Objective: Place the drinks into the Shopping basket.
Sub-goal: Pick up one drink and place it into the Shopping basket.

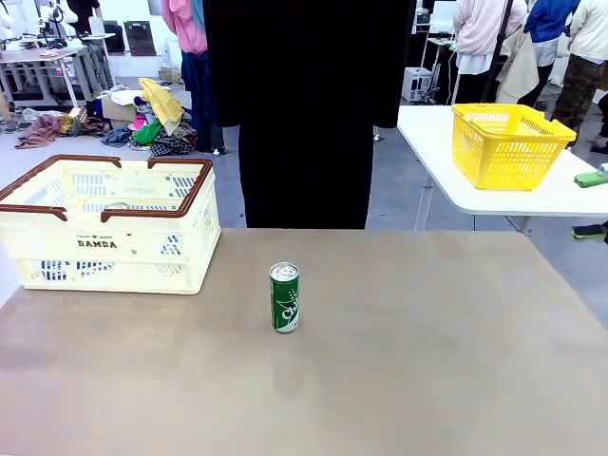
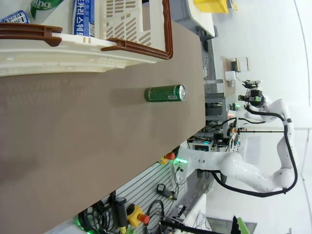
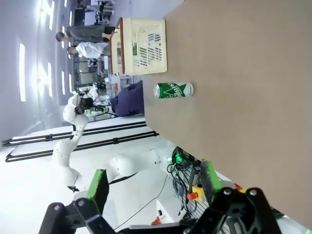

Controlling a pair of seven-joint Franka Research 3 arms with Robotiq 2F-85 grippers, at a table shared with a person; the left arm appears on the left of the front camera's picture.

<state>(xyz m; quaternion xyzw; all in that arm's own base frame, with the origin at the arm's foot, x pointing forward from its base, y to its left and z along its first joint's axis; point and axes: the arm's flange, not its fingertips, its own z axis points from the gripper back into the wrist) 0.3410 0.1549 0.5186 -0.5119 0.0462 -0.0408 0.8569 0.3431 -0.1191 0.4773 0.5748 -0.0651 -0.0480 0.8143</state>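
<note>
One green drink can (image 1: 284, 297) stands upright on the brown table, near its middle and right of the Shopping basket (image 1: 104, 249). The same can (image 2: 165, 93) shows in the left wrist view and again, as the can (image 3: 173, 90), in the right wrist view. Inside the cream basket (image 2: 73, 56) lie a green can (image 2: 44, 6) and a blue can (image 2: 83, 17). My right gripper (image 3: 153, 183) is open, its green pads wide apart with nothing between them, well back from the can. My left arm (image 3: 73, 122) stands far off beyond the table's edge, and nothing hangs from its gripper.
A person in black (image 1: 304, 114) stands at the table's far edge, hands out of sight. A yellow basket (image 1: 508, 142) sits on a separate white table at the back right. Bare tabletop surrounds the standing can.
</note>
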